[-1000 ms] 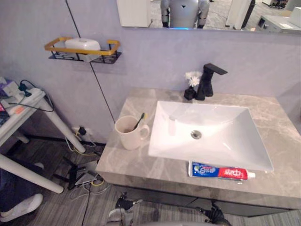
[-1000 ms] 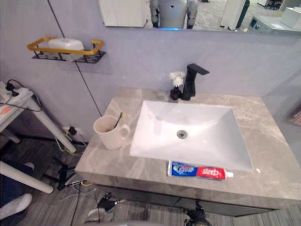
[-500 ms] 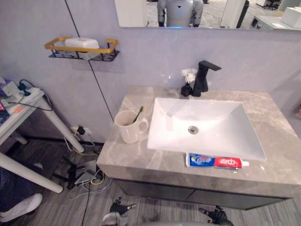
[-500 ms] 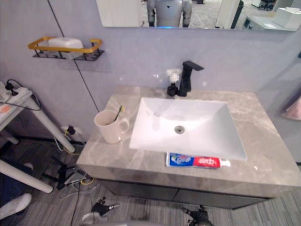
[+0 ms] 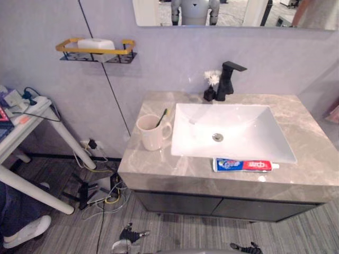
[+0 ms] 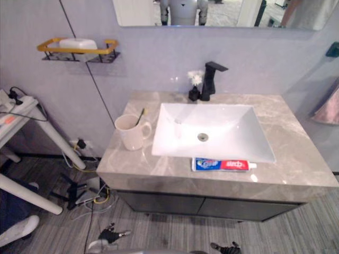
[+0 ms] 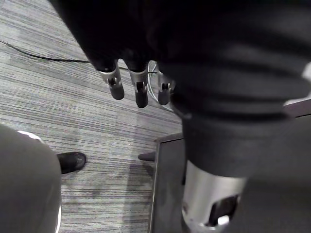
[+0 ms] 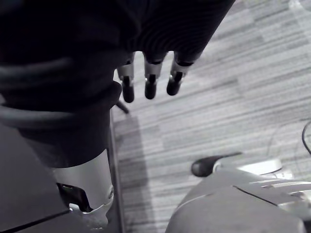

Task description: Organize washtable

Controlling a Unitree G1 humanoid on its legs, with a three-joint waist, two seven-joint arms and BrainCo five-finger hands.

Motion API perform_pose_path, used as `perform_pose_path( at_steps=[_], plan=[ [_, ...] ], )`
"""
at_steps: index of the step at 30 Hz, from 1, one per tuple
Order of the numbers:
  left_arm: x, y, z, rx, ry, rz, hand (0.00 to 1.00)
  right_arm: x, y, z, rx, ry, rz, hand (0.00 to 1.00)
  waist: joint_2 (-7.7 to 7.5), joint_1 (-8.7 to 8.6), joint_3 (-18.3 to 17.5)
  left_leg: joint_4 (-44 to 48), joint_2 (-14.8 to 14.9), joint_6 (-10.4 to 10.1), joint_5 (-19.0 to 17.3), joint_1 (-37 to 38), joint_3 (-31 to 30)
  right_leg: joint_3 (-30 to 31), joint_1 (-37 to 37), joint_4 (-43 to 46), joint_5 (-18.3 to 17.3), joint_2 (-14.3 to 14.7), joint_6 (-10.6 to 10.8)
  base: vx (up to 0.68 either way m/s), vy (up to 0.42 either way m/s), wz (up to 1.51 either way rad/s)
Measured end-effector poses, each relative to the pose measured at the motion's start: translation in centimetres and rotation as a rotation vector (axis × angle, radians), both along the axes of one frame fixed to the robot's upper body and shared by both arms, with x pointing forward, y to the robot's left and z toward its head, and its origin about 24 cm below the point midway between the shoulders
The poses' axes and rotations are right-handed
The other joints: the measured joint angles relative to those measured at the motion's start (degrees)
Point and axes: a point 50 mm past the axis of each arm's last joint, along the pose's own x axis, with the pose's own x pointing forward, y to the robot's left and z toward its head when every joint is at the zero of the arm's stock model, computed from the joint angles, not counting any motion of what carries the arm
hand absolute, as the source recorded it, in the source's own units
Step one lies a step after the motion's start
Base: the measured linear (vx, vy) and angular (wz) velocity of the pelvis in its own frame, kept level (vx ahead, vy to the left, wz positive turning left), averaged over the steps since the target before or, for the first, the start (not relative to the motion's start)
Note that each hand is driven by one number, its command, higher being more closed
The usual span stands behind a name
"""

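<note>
A grey marble washtable (image 5: 310,124) holds a white sink (image 5: 249,124). Left of the sink stands a cream mug (image 5: 152,135) with a toothbrush (image 5: 162,117) leaning in it. A blue and red toothpaste tube (image 5: 243,165) lies along the counter's front edge, before the sink. Behind the sink are a black faucet (image 5: 228,79) and a small vase with white flowers (image 5: 211,87). My left hand (image 5: 128,235) and right hand (image 5: 244,247) hang low, below the counter's front. Their fingers (image 7: 140,91) (image 8: 149,86) hang relaxed over the floor, holding nothing.
A gold and black wall shelf (image 5: 95,50) carries a white soap. To the left stands a white-legged table (image 5: 32,114) with a power strip. Cables (image 5: 100,188) lie on the floor beside the cabinet. A person's white shoe (image 5: 26,233) shows at lower left. A pink towel (image 6: 328,108) hangs right.
The whole picture has shifted: the camera has drawn back and the washtable shows smaller and further off. Mug and toothpaste keep their places; my left hand has moved.
</note>
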Motion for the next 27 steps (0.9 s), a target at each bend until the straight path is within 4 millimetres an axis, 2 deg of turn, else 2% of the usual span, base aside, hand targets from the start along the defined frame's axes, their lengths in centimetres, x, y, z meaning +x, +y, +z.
perform_pose_path(
  at_steps=[8,11,13,14,15,18,20,23,27],
  plan=[
    [0.2,-0.1,0.1,0.004,-0.020,0.039,0.00,0.6,-0.4,0.3,0.035,-0.076,-0.156,0.00,0.12,0.16,1.76,0.00,0.67,-0.06,-0.04,0.27,1.99,1.45,-0.83,0.54,0.01,0.16,0.01,-0.02,-0.004,-0.10],
    [0.1,0.2,0.2,0.004,-0.023,0.073,0.00,1.4,-2.2,1.2,-0.009,-0.164,-0.244,0.00,-0.07,0.17,1.88,0.01,0.89,-0.08,-0.16,0.36,2.63,1.92,-1.00,0.54,0.04,0.38,0.00,-0.02,-0.021,-0.09],
    [0.0,0.4,0.3,0.003,-0.035,0.095,0.00,1.9,-4.0,2.2,-0.071,-0.224,-0.279,0.00,-0.18,0.25,1.92,0.02,0.99,-0.07,-0.31,0.43,3.07,2.46,-1.19,0.46,0.11,0.56,-0.07,-0.01,-0.018,-0.15],
    [-0.1,0.6,0.4,0.009,-0.045,0.099,0.00,2.4,-5.6,3.2,-0.131,-0.263,-0.292,0.00,-0.19,0.30,1.92,0.02,1.01,-0.06,-0.48,0.43,3.42,2.97,-1.53,0.46,0.18,0.65,-0.12,-0.01,-0.014,-0.18],
    [-0.1,0.6,0.4,0.010,-0.045,0.099,0.00,2.5,-5.9,3.4,-0.145,-0.271,-0.290,0.00,-0.19,0.30,1.92,0.03,1.01,-0.05,-0.52,0.43,3.51,3.06,-1.60,0.47,0.19,0.66,-0.12,-0.01,-0.012,-0.21],
    [-0.3,0.9,0.5,0.017,-0.052,0.112,0.00,3.7,-9.5,6.4,-0.303,-0.371,-0.282,0.00,-0.30,0.24,1.88,0.04,1.00,0.00,-0.96,0.40,4.57,4.32,-2.18,0.33,0.38,0.78,-0.01,0.00,-0.003,-0.18],
    [-0.4,1.2,0.5,0.021,-0.051,0.126,0.00,4.5,-11.1,8.6,-0.394,-0.436,-0.243,0.00,-0.53,0.02,1.92,0.05,0.97,0.05,-1.13,0.40,4.79,4.49,-2.33,0.28,0.43,0.79,0.04,0.01,-0.009,-0.10],
    [-0.7,1.9,0.7,0.040,-0.055,0.127,0.00,6.0,-12.9,12.5,-0.546,-0.553,-0.173,0.00,-1.30,-0.11,1.53,0.09,0.97,-0.01,-1.31,0.09,5.02,4.58,-2.84,0.29,0.46,0.86,0.06,0.01,-0.023,-0.05],
    [-0.7,2.2,0.8,0.049,-0.060,0.125,0.00,6.5,-14.0,16.5,-0.703,-0.646,-0.112,0.00,-1.78,-0.21,1.24,3.02,1.02,0.15,-2.87,-1.40,5.07,4.55,-3.00,0.19,0.90,0.72,0.15,-0.01,-0.010,-0.03]
  ],
)
